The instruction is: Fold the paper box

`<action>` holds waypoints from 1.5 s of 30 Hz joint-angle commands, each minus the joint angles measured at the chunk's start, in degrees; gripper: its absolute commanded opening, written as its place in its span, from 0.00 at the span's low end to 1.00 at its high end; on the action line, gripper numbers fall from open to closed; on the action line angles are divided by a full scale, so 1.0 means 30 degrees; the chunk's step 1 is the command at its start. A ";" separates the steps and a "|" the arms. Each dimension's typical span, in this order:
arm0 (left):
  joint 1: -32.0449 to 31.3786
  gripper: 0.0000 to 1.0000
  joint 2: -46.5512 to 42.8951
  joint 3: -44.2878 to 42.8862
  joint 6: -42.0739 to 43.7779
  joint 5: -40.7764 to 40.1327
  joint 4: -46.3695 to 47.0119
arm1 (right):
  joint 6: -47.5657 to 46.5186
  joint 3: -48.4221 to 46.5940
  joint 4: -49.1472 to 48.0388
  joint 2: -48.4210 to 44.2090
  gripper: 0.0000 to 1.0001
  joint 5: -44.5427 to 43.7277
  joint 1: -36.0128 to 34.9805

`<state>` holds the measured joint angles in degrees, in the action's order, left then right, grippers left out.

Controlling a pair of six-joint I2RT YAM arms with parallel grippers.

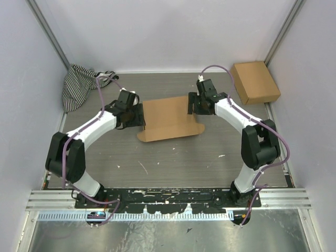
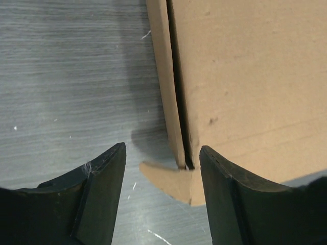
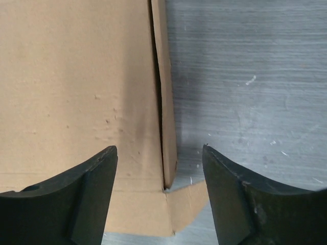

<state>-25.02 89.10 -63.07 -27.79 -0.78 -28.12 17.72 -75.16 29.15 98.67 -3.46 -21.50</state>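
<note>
On the middle of the grey wood-grain table, from where I stand, the paper box lies as a low brown cardboard shape, its long sides running from 9 o'clock to 3 o'clock. A flap with rounded corners sticks out flat along its 6 o'clock edge.

The left gripper sits at the box's 9 o'clock end. Its wrist camera shows the two dark fingers well apart, gripping nothing: one is over bare table, the other over the broad cardboard panel. Between them runs a narrow side strip, parted from the panel by a dark slit. A small rounded tab lies on the table at the strip's near end. I cannot tell whether either finger touches the cardboard.

The right gripper mirrors it at the 3 o'clock end. Its fingers are spread wide as well, holding nothing, and they straddle the matching side strip, one over the panel and one over the table. A corner of the flat flap shows between them.

Off at about 2 o'clock on the table, well apart from the arms, rests a second, closed brown box. A striped cloth is bunched in the corner at about 10 o'clock.
</note>
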 commanded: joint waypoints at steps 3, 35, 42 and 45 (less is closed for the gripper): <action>-0.0011 0.64 0.1931 -0.1042 0.0629 -0.0079 0.1972 | -0.0379 -0.0247 -0.2813 0.1284 0.63 0.2751 0.0350; 0.1012 0.75 0.4388 -0.6195 0.2387 0.0986 0.0374 | 0.0818 0.0700 -0.2364 -0.1951 0.68 -0.0404 0.0362; 0.1046 0.77 -0.1146 0.0641 0.1766 0.2138 0.2462 | 0.1040 0.5353 -0.2944 -0.6204 0.79 0.1204 0.0325; 0.1043 0.77 -0.2382 0.3136 0.1055 0.2447 0.4327 | 0.1266 0.7025 -0.3483 -0.6895 0.80 0.2372 0.0311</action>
<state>-21.71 84.51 -61.45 -22.48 3.99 -21.47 20.14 -59.48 21.02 79.57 -0.84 -20.18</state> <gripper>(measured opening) 0.771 0.794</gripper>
